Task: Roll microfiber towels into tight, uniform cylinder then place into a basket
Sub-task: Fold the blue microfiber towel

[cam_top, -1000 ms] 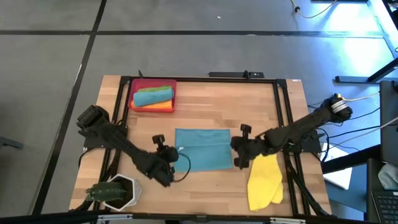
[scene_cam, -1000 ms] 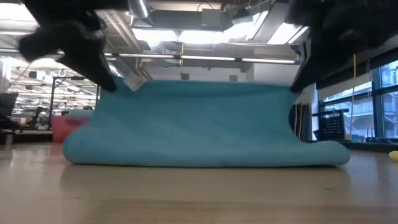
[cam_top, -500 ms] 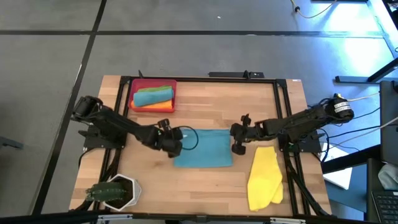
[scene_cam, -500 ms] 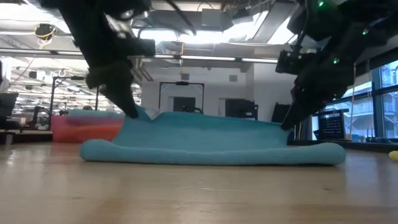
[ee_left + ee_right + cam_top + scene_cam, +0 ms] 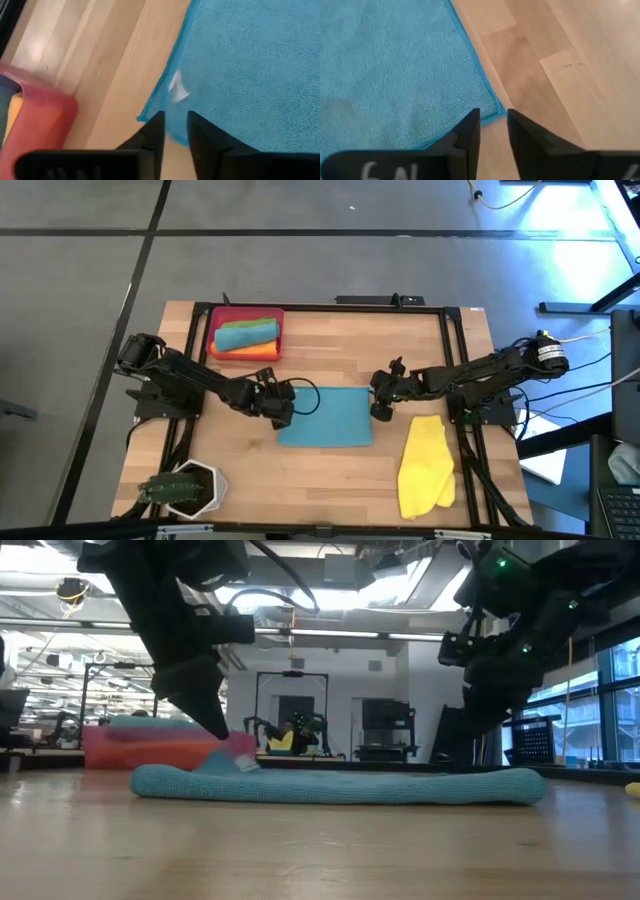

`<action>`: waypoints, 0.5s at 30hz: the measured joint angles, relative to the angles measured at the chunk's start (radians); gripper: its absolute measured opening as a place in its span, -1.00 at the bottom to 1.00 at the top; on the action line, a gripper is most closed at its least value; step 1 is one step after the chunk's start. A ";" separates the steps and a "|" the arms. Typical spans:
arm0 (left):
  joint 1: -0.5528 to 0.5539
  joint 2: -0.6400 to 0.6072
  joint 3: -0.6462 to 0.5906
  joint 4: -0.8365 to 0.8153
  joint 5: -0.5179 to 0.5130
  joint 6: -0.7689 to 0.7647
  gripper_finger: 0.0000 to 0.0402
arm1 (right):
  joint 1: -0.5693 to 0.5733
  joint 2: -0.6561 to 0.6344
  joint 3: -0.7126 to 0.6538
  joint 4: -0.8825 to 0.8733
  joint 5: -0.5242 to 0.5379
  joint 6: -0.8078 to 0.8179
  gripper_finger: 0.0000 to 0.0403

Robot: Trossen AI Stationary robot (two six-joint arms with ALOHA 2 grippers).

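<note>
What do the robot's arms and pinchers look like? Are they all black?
Mostly, yes. Both arms are dark, jointed sticks. The left gripper has a thin black cable looping beside it, and its two fingers are flat black blades. The right gripper has the same black fingers, with white writing on its body. Small green lights glow on the right arm, and a pale cable runs from its base.
</note>
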 joint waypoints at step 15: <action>-0.239 -0.017 0.038 0.304 -0.025 -0.039 -0.29 | 0.196 0.000 0.088 -0.045 -0.132 -0.022 -0.36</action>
